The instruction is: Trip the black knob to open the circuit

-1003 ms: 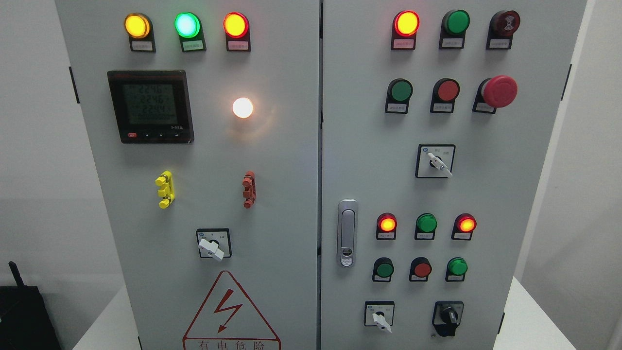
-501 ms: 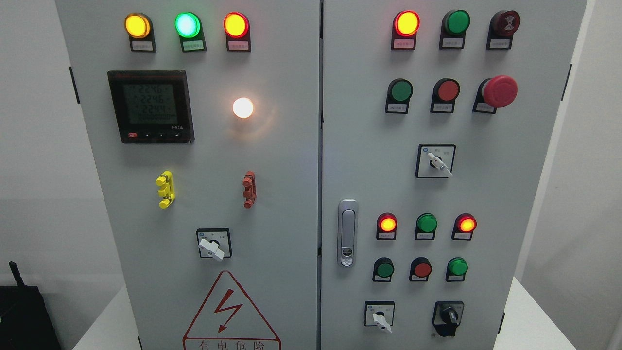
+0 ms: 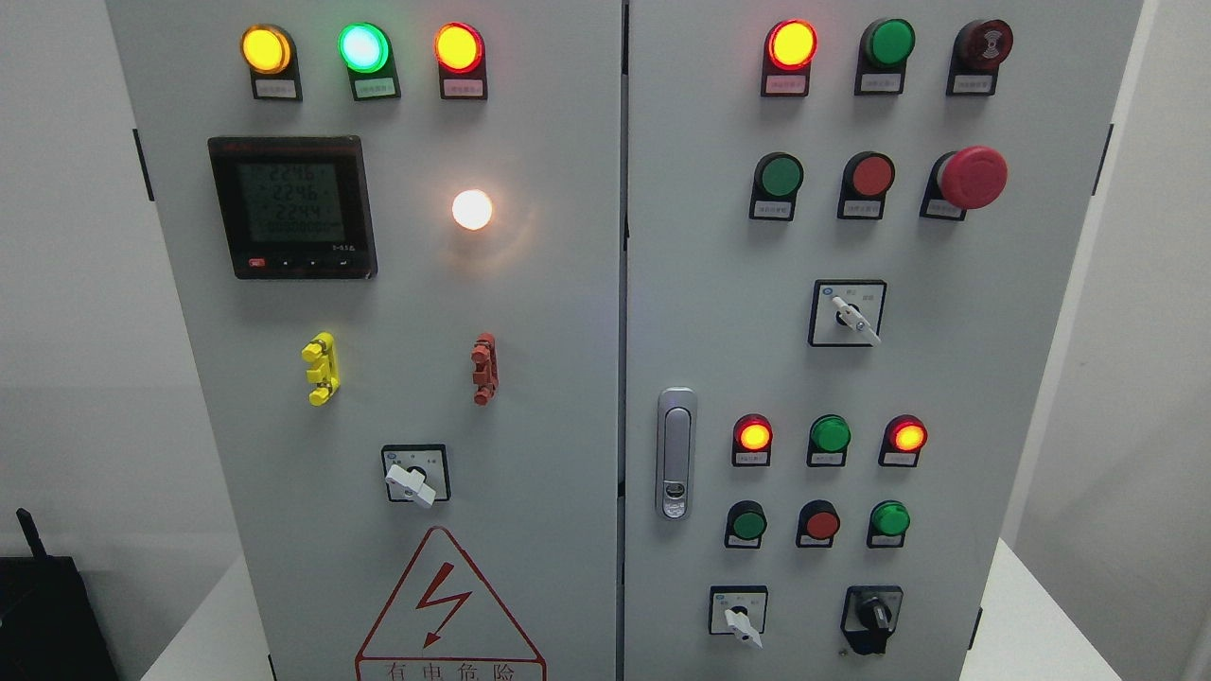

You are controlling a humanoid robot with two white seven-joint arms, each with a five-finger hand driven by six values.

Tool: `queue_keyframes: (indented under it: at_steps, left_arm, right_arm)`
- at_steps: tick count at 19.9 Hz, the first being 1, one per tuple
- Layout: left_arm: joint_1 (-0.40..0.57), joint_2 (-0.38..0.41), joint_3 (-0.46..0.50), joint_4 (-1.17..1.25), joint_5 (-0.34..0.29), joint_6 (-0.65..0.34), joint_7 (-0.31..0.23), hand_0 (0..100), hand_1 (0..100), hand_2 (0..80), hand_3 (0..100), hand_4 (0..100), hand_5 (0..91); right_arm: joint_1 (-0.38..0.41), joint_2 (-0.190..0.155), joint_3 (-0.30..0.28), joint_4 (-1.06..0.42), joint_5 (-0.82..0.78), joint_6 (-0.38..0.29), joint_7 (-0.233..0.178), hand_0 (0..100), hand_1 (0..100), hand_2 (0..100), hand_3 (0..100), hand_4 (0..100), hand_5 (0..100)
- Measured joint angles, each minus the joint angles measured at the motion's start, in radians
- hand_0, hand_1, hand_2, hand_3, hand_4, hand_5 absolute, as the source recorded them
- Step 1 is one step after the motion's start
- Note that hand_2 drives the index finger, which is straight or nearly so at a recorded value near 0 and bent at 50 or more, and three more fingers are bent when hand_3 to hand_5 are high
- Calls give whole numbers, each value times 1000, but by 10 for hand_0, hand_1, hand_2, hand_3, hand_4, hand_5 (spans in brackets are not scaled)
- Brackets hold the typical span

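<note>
The black knob [image 3: 872, 617] sits low on the right door [image 3: 946, 378] of the cabinet, near the bottom right corner, its handle pointing roughly straight down, and nothing touches it. Neither hand is in view, so how open either one is cannot be told, and the trip looks not yet begun. To the knob's left sits a white selector [image 3: 740, 619], and just above it a row of buttons, with a green button [image 3: 890, 519] closest. That crowding is the risk: a reach drifting left could turn the wrong switch, and one coming in high could press a button. Higher up, the red mushroom button [image 3: 971, 177] juts out, well apart from the knob. The knob is small, so fingers could slip off and leave it only half turned.
</note>
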Motion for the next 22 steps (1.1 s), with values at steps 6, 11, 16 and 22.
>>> queue_keyframes:
  at_steps: [6, 11, 16, 22]
  left_arm:
    - [0, 0, 0, 0, 0, 0, 0, 120, 389, 0, 0, 0, 0]
    - [0, 0, 0, 0, 0, 0, 0, 120, 389, 0, 0, 0, 0]
    - [0, 0, 0, 0, 0, 0, 0, 120, 389, 0, 0, 0, 0]
    - [0, 0, 0, 0, 0, 0, 0, 120, 389, 0, 0, 0, 0]
  right_arm:
    - [1, 0, 0, -77, 0, -90, -18, 0, 84, 0, 758, 613, 510]
    - [18, 0, 0, -211, 5, -156, -50, 0, 59, 0, 860, 733, 670]
    - [21, 0, 4, -291, 7, -252, -76, 0, 50, 0, 897, 776, 736]
    - [22, 0, 42, -330, 7, -373, -130, 0, 30, 0, 968, 842, 842]
